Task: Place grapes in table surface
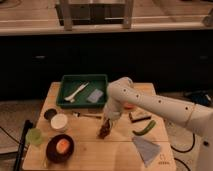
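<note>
A dark bunch of grapes (104,132) is at the middle of the wooden table (90,154), low over its surface or touching it. My gripper (106,124) points down from the white arm (150,102), which reaches in from the right. It is directly over the grapes and shut on the top of the bunch.
A green tray (83,91) at the back holds white utensils and a grey sponge. At the left are a dark small bowl (49,114), a white bowl (59,122), a green cup (35,136) and a dark bowl with an orange item (60,147). A green vegetable (145,128), a dark bar (140,118) and a grey cloth (146,149) lie at the right.
</note>
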{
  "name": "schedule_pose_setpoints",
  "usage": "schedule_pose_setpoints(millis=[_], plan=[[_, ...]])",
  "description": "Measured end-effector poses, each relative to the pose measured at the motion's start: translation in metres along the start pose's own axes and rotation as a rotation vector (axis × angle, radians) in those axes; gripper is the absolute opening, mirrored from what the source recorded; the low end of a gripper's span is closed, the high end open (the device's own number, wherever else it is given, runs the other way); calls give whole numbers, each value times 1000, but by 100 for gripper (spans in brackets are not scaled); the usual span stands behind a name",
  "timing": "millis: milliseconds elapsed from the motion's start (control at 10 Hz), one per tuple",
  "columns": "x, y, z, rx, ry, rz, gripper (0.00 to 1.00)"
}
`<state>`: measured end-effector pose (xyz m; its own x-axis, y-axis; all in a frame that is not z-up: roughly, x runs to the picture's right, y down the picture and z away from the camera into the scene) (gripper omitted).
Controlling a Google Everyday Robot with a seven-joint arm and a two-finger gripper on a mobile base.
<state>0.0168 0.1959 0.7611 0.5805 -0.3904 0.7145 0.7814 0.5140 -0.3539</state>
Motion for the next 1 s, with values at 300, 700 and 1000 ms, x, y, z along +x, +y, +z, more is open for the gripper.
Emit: schedule_pose_setpoints(millis=[300, 700, 1000], plan=[[-12, -2, -7, -12, -10, -30, 0], [-33, -2, -18, -20, -13, -84, 0], [-44, 0, -20, -25, -20, -114, 0]])
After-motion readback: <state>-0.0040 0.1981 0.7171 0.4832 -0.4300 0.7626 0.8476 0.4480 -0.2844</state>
